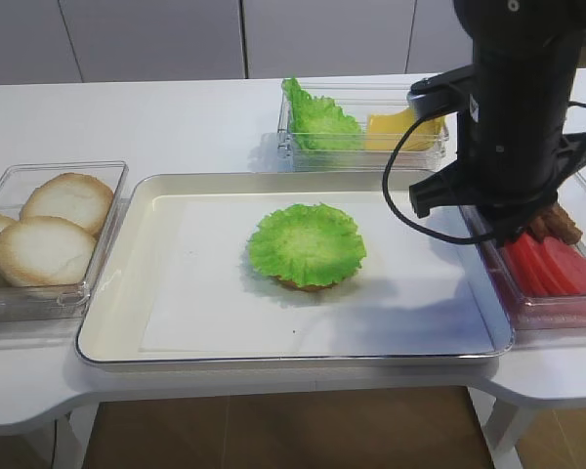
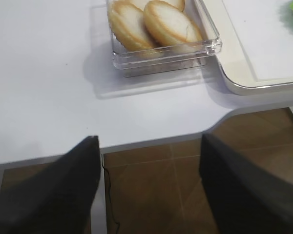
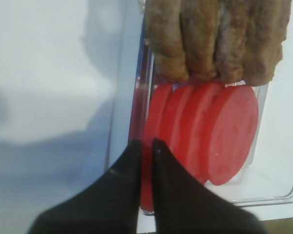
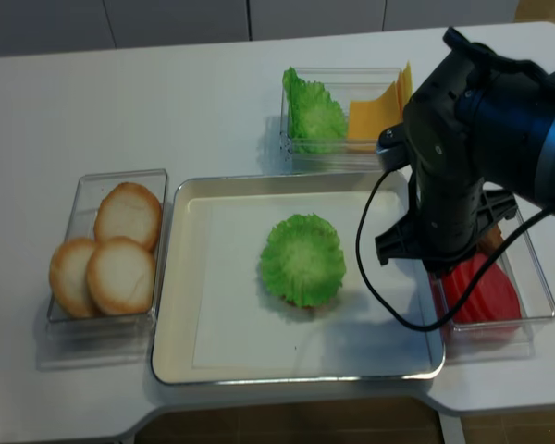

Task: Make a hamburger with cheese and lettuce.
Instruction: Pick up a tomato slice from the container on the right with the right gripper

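Note:
The hamburger (image 1: 306,244) lies in the middle of the metal tray (image 1: 117,332): a tan bun base under a ruffled green lettuce leaf (image 4: 302,259). The cheese (image 1: 396,127), yellow slices, stands in the far clear box beside spare lettuce leaves (image 1: 317,122). My right gripper (image 3: 146,144) is down in the right-hand box, shut on the edge of the leftmost red slice (image 3: 154,112) in a row of red discs (image 3: 219,131). In the high views the arm hides its fingers. My left gripper (image 2: 149,146) hangs open and empty over the table's front edge.
Brown patties (image 3: 215,39) fill the far end of the right-hand box. A clear box with three pale bun halves (image 1: 44,249) sits left of the tray. White paper lines the tray. The right arm's black cable (image 1: 400,195) loops over the tray's right side.

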Motion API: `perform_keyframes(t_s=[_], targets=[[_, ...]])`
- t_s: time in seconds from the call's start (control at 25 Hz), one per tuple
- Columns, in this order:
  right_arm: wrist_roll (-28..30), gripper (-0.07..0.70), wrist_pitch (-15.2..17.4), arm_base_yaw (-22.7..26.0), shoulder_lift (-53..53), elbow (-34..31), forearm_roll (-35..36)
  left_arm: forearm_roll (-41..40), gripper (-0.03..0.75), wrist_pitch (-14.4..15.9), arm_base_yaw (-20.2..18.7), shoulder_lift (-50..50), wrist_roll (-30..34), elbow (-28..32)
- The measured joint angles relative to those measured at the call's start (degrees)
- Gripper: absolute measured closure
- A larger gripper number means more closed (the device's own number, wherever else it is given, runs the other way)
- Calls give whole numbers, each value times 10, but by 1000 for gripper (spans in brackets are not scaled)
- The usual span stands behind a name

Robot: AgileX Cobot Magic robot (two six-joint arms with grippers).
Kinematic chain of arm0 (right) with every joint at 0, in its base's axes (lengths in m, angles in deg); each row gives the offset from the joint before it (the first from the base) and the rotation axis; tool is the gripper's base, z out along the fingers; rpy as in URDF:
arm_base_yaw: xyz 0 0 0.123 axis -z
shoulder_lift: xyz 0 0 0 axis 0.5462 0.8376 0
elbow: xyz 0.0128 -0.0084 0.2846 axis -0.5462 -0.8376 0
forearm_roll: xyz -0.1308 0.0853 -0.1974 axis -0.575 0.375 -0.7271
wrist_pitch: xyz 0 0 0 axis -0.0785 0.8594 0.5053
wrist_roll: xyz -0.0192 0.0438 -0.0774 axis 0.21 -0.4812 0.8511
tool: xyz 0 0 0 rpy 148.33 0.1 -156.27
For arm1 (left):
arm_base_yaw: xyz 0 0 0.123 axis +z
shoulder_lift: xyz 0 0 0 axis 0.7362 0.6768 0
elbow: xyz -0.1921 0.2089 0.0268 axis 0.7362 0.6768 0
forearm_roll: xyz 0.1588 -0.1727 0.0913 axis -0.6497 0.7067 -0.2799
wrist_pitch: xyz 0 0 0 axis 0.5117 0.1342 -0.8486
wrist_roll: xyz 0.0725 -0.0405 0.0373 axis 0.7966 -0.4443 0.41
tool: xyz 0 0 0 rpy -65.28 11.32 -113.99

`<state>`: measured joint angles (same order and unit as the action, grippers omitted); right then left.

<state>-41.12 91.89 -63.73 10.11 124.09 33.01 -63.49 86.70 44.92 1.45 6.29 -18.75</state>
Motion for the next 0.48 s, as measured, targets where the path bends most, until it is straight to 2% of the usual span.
perform_keyframes(t_s=[0.48], targets=[[-3, 599, 5, -1, -55, 0, -6, 0, 249, 0, 0, 0, 0, 0]])
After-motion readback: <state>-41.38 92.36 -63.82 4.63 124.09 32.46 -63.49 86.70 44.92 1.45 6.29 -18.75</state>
